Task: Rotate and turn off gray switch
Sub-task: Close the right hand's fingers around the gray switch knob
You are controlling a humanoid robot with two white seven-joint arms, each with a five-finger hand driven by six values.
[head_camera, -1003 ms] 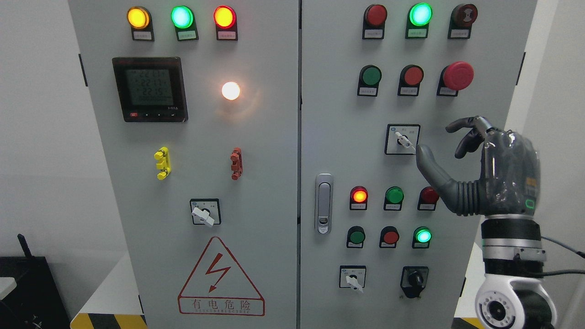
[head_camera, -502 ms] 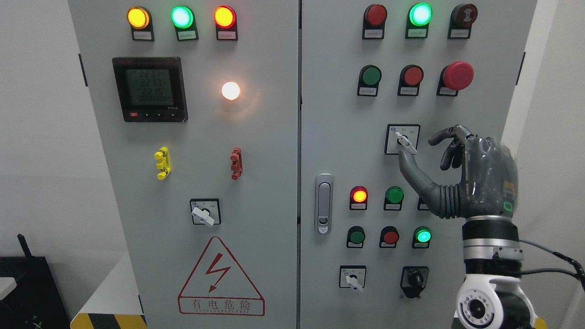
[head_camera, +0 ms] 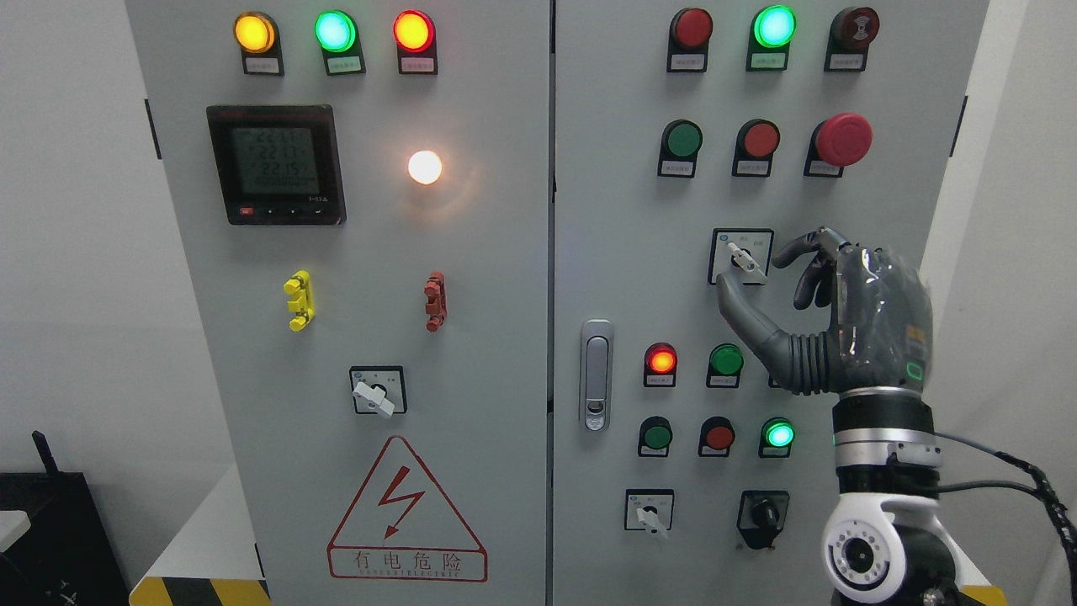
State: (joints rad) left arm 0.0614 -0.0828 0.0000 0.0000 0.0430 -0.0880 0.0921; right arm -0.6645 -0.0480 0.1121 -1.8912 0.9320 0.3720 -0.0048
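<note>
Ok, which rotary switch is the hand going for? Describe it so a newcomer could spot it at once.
On the right door of the pale grey electrical cabinet, look below the row with the big red mushroom stop button. There sits a black-framed square rotary switch with a white lever. Unlike the other rotary switches, it has the robot's dark grey right hand curled beside it.

Lit lamps (head_camera: 335, 31), meter (head_camera: 276, 164), handle (head_camera: 596, 375)

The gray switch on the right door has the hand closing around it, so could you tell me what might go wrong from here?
1. The right hand is curled; its thumb sits below the gray switch, so the fingers could slip off the thin handle.
2. The red mushroom button sits just above; a stray lift could bump it.
</note>
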